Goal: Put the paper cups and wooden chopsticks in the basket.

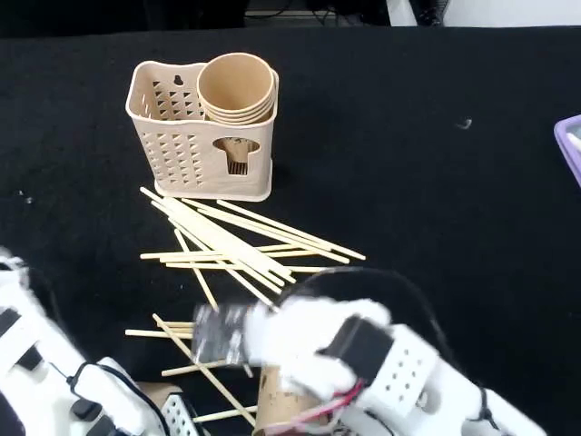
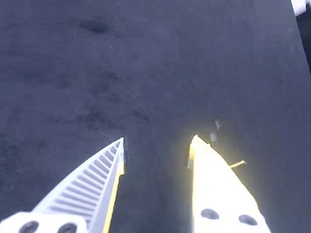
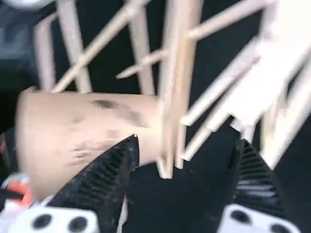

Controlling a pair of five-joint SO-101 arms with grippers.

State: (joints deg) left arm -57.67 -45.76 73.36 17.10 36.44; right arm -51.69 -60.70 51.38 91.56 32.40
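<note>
1. The wooden chopsticks (image 1: 231,241) lie loose on the black table (image 1: 436,200) in front of the basket (image 1: 168,136). The main bundle's long axis slants from the basket's foot down toward my right arm (image 1: 399,372). A few sticks lie crosswise under it, roughly level across the high view.
2. A stack of paper cups (image 1: 236,86) stands upright, mouths up, in one end compartment of the basket.
3. One more paper cup (image 3: 82,131) lies on its side among the nearest sticks, its narrower base end touching them. From above it sits partly under my right arm at the near edge.
4. My right gripper (image 3: 187,150) is spread wide and holds nothing. One black finger (image 3: 104,179) is over the cup's side and the other over the sticks, with the cup's base end in the gap.
5. My left gripper (image 2: 158,143) is also parted and empty, over bare black cloth.
6. Dark marks on the lying cup's side are too blurred to read.
</note>
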